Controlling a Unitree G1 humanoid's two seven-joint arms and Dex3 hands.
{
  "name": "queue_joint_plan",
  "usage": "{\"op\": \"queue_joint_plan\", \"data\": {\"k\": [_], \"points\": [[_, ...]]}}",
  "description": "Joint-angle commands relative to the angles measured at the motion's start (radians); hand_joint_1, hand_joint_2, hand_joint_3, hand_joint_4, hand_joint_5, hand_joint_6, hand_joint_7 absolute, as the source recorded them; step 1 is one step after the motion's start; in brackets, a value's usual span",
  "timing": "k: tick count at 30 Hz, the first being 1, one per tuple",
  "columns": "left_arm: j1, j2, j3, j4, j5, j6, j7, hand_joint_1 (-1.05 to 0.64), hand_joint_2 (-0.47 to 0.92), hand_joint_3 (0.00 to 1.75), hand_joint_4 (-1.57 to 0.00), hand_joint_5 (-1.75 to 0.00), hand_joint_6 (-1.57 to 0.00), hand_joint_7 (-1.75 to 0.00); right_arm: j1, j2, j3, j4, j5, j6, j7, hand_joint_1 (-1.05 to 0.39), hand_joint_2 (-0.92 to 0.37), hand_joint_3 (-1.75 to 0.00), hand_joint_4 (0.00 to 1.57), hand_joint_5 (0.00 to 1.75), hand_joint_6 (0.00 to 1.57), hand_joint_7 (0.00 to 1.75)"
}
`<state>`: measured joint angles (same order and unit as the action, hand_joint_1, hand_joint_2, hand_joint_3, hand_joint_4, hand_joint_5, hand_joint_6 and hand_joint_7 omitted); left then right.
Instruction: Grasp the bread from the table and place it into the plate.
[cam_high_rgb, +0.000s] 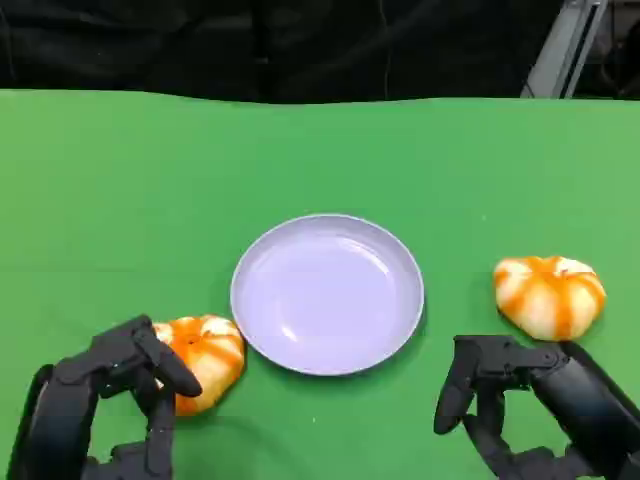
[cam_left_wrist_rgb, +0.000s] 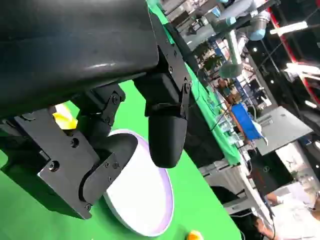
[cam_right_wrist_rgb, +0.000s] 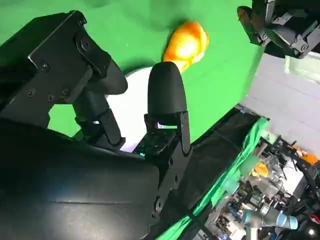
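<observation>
Nearest on the left, the left hand (cam_high_rgb: 115, 385) sits low over the green table (cam_high_rgb: 120, 190) with its fingers (cam_high_rgb: 165, 365) nearly closed in the air above the near side of an orange-striped bread roll (cam_high_rgb: 205, 355). At the near right, the right hand (cam_high_rgb: 520, 400) hovers with fingers nearly closed, holding nothing. Just beyond it and to the right lies a second bread roll (cam_high_rgb: 550, 293), untouched. Between the two rolls, at the centre, stands the pale lilac plate (cam_high_rgb: 327, 292), its left rim just beside the left roll. Farther back the green cloth ends at a dark backdrop (cam_high_rgb: 270, 45).
</observation>
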<state>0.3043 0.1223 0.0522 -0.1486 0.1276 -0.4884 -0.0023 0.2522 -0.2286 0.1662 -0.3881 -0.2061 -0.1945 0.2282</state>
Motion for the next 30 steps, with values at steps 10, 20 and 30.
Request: {"op": "queue_joint_plan", "data": {"k": [10, 20, 30], "points": [[0.002, 0.010, 0.010, -0.001, 0.004, -0.006, -0.001, 0.02, 0.29, 1.52, -0.88, -1.71, -0.84, -1.38, 0.001, -0.007, -0.005, -0.015, 0.001, 0.008, -0.001, 0.09, -0.30, -1.39, 0.85, 1.68, 0.81, 1.30], [-0.005, 0.008, 0.027, 0.027, 0.073, -0.051, 0.043, 0.00, 0.41, 1.27, -0.81, -1.35, -0.83, -1.05, 0.002, -0.007, -0.005, -0.011, 0.009, 0.002, 0.001, 0.10, -0.30, -1.39, 0.85, 1.68, 0.81, 1.30], [0.006, 0.051, 0.043, -0.012, 0.317, 0.008, 0.101, -0.34, 0.87, 0.06, -0.47, -0.71, -0.64, -0.08, 0.009, -0.003, 0.003, -0.031, -0.012, 0.014, -0.007, 0.10, -0.30, -1.39, 0.85, 1.67, 0.81, 1.30]]}}
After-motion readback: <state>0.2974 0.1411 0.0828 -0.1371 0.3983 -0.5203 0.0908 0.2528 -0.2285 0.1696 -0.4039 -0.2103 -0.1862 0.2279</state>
